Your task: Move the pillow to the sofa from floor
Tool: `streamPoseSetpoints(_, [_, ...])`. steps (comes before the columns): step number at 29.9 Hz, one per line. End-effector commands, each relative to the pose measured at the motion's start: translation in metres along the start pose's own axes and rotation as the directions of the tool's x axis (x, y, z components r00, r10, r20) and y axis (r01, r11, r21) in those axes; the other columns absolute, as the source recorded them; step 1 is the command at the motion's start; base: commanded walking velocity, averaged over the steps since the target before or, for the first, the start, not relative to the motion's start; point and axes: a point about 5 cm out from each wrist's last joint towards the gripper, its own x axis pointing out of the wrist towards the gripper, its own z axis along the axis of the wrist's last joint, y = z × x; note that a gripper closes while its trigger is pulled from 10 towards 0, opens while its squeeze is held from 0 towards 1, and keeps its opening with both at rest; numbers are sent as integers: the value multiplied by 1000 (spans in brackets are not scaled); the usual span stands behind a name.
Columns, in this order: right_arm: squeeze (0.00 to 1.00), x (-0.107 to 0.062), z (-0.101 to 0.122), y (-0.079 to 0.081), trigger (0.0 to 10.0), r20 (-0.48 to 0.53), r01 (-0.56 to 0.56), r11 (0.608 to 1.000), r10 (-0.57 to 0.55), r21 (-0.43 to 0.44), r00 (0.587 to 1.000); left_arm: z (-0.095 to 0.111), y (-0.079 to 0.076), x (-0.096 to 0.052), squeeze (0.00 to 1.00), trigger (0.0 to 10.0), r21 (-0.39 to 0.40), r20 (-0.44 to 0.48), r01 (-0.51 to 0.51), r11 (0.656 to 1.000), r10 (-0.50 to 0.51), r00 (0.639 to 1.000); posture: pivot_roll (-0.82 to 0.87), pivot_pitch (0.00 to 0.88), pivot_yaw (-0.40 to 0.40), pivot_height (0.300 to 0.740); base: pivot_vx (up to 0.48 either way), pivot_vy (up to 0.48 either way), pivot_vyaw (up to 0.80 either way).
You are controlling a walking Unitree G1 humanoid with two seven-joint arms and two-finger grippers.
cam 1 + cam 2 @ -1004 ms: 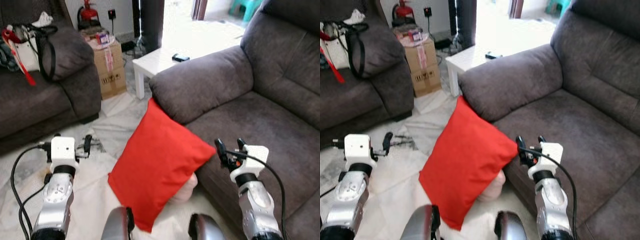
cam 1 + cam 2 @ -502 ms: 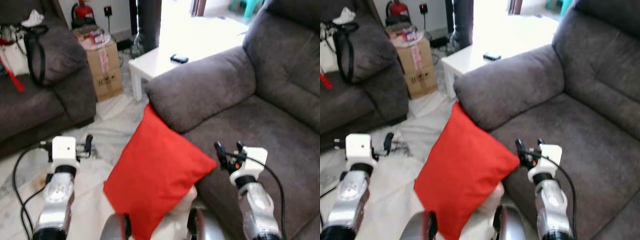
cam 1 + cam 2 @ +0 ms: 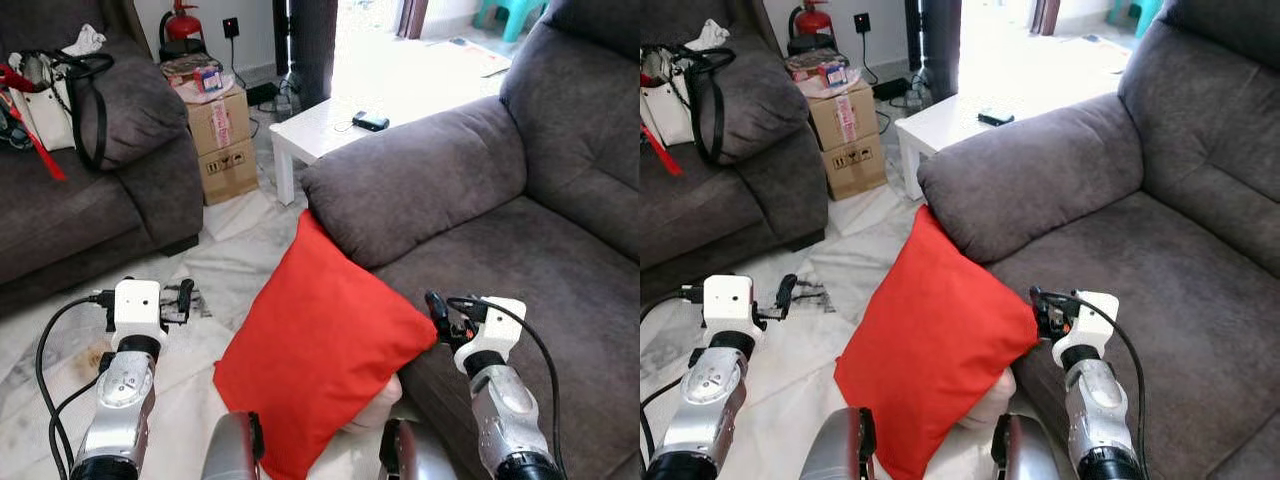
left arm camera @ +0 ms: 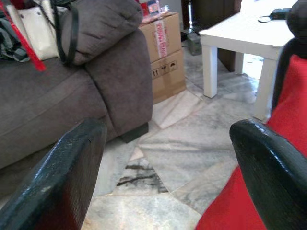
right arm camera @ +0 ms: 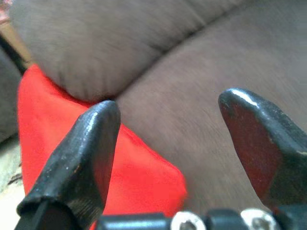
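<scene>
Red pillow leans on the grey sofa's front edge, standing on marble floor. Left gripper and right gripper flank it, fingers spread.

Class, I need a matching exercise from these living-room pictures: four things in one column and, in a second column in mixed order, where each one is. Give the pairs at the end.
Things
1. red pillow
2. cardboard box
3. small dark device
4. white bag

Places
A. on the white side table
B. on the left sofa
C. leaning against the front of the right sofa, bottom on the floor
D. on the floor between the left sofa and the white side table

Pairs: 1-C, 2-D, 3-A, 4-B
</scene>
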Motion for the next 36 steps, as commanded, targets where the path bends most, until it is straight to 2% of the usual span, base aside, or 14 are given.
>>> streamPoseSetpoints(1, [0,0,-7,-3,10000,-46,25,999,-23,47,999,-1,0,2,0,10000,-24,-11,0,1000,0,1000,66,94,-11,592,0,0,0])
streamPoseSetpoints(6, [0,6,-9,-3,10000,-83,42,993,-33,113,996,-1,0,6,0,10000,-35,-15,-9,999,9,1000,71,80,-14,592,0,0,0])
streamPoseSetpoints(12, [0,15,0,3,10000,-69,21,995,-14,94,998,-4,-5,11,0,10000,-58,-34,-7,998,5,999,62,63,-19,592,0,0,0])
streamPoseSetpoints(21, [0,17,8,-3,10000,-44,24,996,-20,88,999,0,-16,15,0,10000,-66,-7,9,998,-10,1000,42,54,-29,592,0,0,0])
streamPoseSetpoints(26, [0,12,2,-5,10000,-45,28,996,-24,87,999,1,-4,13,0,10000,-61,5,-11,998,12,1000,43,73,-24,592,0,0,0])
streamPoseSetpoints(31, [0,6,-6,-5,10000,-55,36,996,-32,86,998,-2,0,11,0,10000,-35,0,-1,999,1,1000,53,106,-1,592,0,0,0])
streamPoseSetpoints(36, [0,2,-17,5,10000,-77,-8,998,14,67,997,-1,8,6,0,10000,-23,3,-21,1000,21,1000,97,135,-10,592,0,0,0])
